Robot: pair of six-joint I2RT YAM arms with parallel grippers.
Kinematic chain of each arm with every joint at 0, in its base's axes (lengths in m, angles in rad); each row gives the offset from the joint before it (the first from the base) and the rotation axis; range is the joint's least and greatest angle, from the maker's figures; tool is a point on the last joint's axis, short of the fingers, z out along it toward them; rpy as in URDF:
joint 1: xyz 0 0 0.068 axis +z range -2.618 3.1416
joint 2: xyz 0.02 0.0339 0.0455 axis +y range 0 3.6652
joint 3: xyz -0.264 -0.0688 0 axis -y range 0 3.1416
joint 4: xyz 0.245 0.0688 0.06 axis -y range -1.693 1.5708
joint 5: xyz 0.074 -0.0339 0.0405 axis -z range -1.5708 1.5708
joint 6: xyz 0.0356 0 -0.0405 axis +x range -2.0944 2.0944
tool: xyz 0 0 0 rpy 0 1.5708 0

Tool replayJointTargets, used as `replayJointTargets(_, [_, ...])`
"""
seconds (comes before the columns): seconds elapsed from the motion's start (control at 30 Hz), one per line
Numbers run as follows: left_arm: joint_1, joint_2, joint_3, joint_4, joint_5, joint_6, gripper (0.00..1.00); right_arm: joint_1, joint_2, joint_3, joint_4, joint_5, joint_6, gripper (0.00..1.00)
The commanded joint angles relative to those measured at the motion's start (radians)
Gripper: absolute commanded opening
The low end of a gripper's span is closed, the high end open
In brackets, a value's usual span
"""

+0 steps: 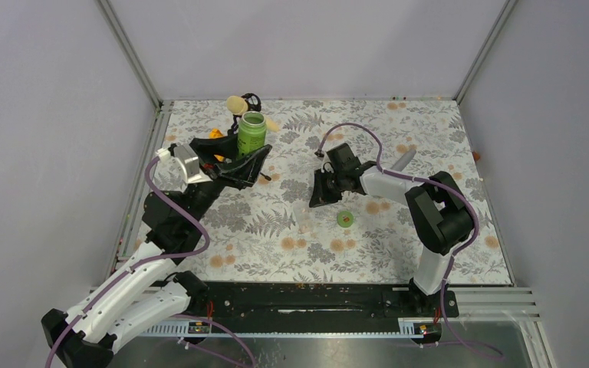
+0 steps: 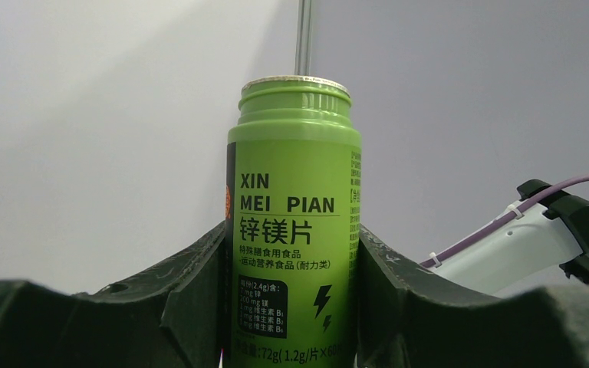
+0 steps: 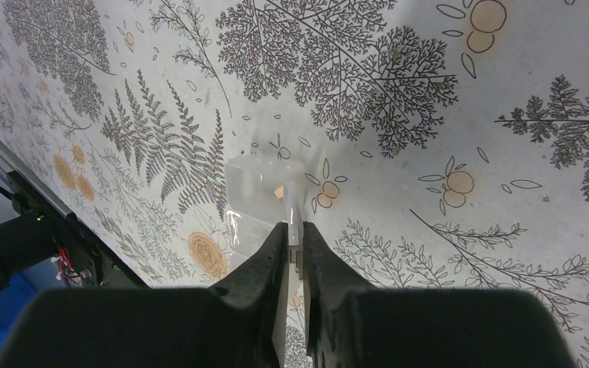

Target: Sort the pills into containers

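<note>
My left gripper is shut on a green bottle at the back left of the mat and holds it upright. In the left wrist view the bottle stands between my fingers, its mouth uncapped. Its green cap lies on the mat near the middle. My right gripper is shut on the wall of a small clear plastic cup, low over the mat; the gripper also shows in the top view. A small orange spot shows through the cup; I cannot tell whether it is a pill.
Orange bits and pale yellowish objects lie behind the bottle near the back edge, beside a black object. The patterned mat is bounded by grey walls and a metal rail at the front.
</note>
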Motion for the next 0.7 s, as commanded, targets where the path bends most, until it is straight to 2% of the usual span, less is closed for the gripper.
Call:
replayJointTargets(0.0, [0.001, -0.018, 0.0, 0.05, 0.024, 0.007, 0.0, 0.01, -0.013, 0.031, -0.02, 0.016, -0.047, 0.11])
replayJointTargets(0.3, [0.001, -0.008, 0.022, 0.017, 0.035, 0.001, 0.0, 0.02, -0.073, 0.014, -0.023, 0.044, -0.091, 0.06])
replayJointTargets(0.5, [0.001, 0.001, 0.023, 0.021, 0.04, -0.002, 0.0, 0.03, -0.161, -0.026, -0.03, 0.111, -0.128, 0.06])
replayJointTargets(0.67, [0.001, 0.008, 0.025, 0.024, 0.044, -0.002, 0.0, 0.035, -0.204, -0.049, -0.034, 0.105, -0.146, 0.06])
